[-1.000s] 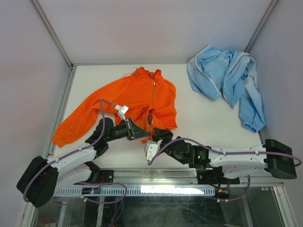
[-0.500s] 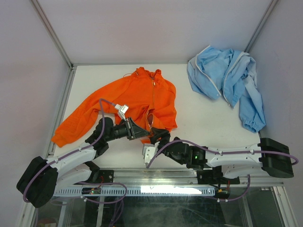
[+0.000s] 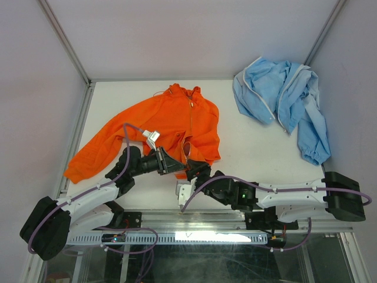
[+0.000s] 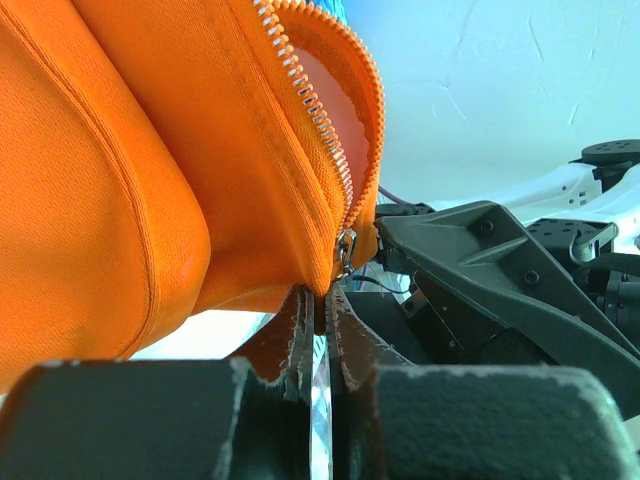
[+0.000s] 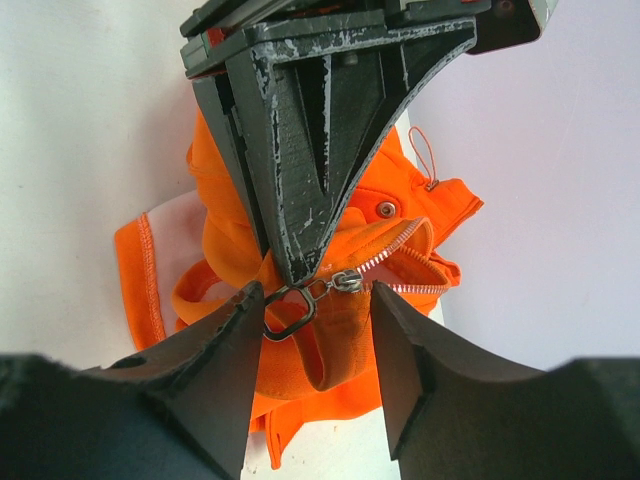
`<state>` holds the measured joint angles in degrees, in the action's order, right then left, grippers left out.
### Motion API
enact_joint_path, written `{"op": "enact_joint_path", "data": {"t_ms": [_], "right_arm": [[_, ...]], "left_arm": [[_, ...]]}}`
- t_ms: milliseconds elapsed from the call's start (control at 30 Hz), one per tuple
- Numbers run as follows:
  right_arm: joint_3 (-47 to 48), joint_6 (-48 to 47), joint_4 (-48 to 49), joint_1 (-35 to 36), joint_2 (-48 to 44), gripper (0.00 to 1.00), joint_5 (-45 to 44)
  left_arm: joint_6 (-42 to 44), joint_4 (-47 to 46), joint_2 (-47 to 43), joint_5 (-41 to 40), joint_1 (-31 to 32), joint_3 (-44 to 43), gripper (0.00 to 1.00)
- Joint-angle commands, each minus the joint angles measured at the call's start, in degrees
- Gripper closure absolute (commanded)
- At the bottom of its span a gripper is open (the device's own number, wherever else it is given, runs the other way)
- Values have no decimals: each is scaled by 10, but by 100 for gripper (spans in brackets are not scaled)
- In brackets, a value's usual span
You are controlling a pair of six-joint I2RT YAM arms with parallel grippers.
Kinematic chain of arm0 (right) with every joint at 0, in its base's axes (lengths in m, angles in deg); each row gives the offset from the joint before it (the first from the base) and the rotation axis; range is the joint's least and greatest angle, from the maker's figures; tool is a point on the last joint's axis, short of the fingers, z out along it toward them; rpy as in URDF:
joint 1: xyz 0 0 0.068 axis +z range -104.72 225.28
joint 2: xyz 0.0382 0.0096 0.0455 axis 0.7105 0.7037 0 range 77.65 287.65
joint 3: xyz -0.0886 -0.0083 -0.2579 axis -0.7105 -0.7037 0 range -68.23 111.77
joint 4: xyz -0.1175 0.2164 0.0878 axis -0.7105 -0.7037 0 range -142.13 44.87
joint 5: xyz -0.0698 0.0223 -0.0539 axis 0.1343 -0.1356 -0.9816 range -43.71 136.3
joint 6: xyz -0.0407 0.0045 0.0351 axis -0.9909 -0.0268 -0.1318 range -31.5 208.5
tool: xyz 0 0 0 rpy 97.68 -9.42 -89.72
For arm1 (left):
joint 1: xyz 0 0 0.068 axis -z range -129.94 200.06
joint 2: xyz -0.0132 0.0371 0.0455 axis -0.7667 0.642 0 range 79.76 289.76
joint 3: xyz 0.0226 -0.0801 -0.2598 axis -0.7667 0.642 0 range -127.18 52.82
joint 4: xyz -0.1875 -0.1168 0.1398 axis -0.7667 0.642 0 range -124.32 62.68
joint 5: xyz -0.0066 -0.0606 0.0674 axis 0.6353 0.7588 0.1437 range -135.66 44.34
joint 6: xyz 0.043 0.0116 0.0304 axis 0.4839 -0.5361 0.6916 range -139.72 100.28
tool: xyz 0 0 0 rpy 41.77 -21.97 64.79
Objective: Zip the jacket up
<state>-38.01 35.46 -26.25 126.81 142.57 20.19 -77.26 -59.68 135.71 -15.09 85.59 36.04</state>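
The orange jacket (image 3: 171, 121) lies spread on the white table, collar at the far side, its front zipper open in the lower part. My left gripper (image 3: 177, 167) is shut on the jacket's bottom hem, right below the zipper's lower end (image 4: 345, 243). In the right wrist view the zipper slider (image 5: 345, 281) and its ring pull (image 5: 290, 312) hang between my right gripper's (image 5: 318, 330) open fingers, just under the left gripper's tips. My right gripper (image 3: 194, 168) sits next to the left one at the hem.
A light blue garment with white trim (image 3: 283, 100) lies crumpled at the far right of the table. Grey walls close in the table on three sides. The arm bases stand at the near edge.
My right gripper has moved a little left and forward, closer to the jacket's hem and the left gripper. The left arm and the jacket have stayed in place.
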Motion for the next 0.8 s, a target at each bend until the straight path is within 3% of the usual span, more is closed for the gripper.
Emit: {"op": "enact_joint_path", "data": {"t_ms": [0, 367, 767], "right_arm": [[12, -28, 22, 3, 12, 47, -19], [0, -67, 80, 9, 48, 45, -59], [13, 9, 14, 15, -37, 59, -15]], "left_arm": [[9, -12, -15, 13, -2, -27, 100], [11, -12, -11, 16, -2, -29, 100], [18, 5, -17, 6, -2, -29, 100]]}}
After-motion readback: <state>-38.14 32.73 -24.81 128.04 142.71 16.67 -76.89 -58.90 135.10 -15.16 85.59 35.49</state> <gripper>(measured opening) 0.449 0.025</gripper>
